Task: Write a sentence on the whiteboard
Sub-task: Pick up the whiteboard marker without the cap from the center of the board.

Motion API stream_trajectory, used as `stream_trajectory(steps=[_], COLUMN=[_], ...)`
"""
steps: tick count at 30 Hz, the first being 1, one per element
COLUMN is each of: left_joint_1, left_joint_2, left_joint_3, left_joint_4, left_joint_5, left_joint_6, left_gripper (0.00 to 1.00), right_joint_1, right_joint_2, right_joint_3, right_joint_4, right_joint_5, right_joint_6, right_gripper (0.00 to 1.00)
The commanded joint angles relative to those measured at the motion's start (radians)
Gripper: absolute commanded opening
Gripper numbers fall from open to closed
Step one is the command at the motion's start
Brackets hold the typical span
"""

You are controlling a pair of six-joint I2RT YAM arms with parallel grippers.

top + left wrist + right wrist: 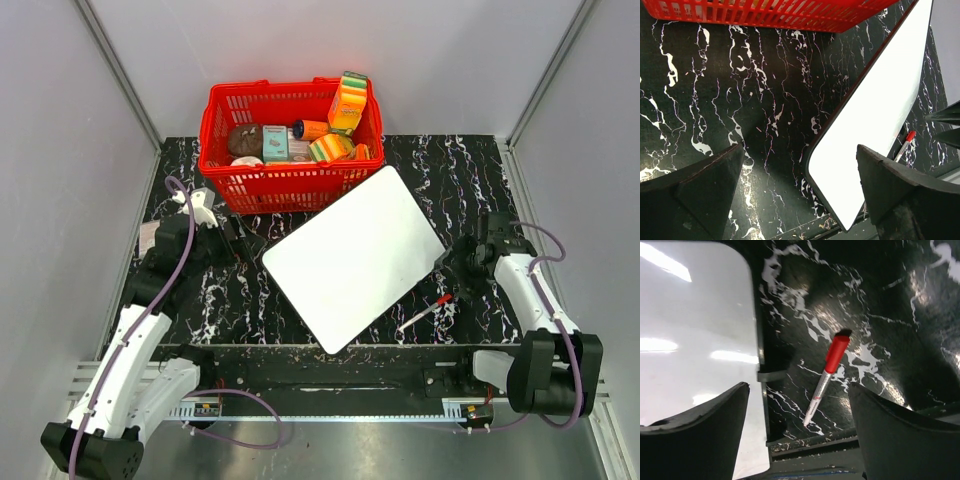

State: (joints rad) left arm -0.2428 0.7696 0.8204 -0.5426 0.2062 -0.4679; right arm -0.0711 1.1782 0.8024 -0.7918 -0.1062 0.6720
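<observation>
The whiteboard (355, 257) (875, 115) (690, 340) lies flat and turned at an angle in the middle of the black marbled table. Its face looks blank; the sentence is not yet written. A marker (424, 313) (905, 145) (825, 380) with a red cap and a grey barrel lies on the table off the board's right front edge. My right gripper (455, 262) (798, 386) hangs open above the marker, its fingers on either side, holding nothing. By the board's left corner my left gripper (240, 243) (800, 150) stands wide open and empty.
A red basket (290, 185) (765, 12) with sponges, boxes and other small items stands at the back, just behind the board's far corner. A metal rail (330, 355) runs along the table's near edge. Grey walls close in both sides.
</observation>
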Motion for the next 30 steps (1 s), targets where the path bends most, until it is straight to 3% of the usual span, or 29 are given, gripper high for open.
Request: stream_trajectory(steps=[1, 12, 17, 21, 23, 24, 30], left_joint_1=[0.004, 0.005, 0.005, 0.004, 0.005, 0.004, 0.004], left_joint_2=[-0.001, -0.012, -0.009, -0.007, -0.012, -0.012, -0.013], left_joint_3=[0.033, 0.040, 0.046, 0.060, 0.068, 0.069, 0.120], left_joint_4=[0.033, 0.033, 0.032, 0.010, 0.004, 0.000, -0.055], left_joint_5=[0.045, 0.055, 0.059, 0.055, 0.053, 0.052, 0.004], left_joint_6=[0.020, 0.023, 0.021, 0.026, 0.026, 0.029, 0.061], left_gripper=[0.99, 0.99, 0.99, 0.99, 0.99, 0.99, 0.99], right_joint_1=[0.002, 0.001, 0.001, 0.001, 0.001, 0.001, 0.001], right_joint_2=[0.003, 0.109, 0.196, 0.228, 0.242, 0.248, 0.255], right_joint_3=[-0.064, -0.158, -0.161, -0.164, -0.170, -0.177, -0.192], right_joint_4=[-0.023, 0.094, 0.137, 0.163, 0.180, 0.184, 0.213], right_joint_5=[-0.032, 0.008, 0.005, -0.021, -0.024, -0.027, -0.099], right_joint_6=[0.095, 0.135, 0.124, 0.127, 0.123, 0.123, 0.100], right_gripper=[0.83, 0.63, 0.43, 0.35, 0.23, 0.09, 0.00])
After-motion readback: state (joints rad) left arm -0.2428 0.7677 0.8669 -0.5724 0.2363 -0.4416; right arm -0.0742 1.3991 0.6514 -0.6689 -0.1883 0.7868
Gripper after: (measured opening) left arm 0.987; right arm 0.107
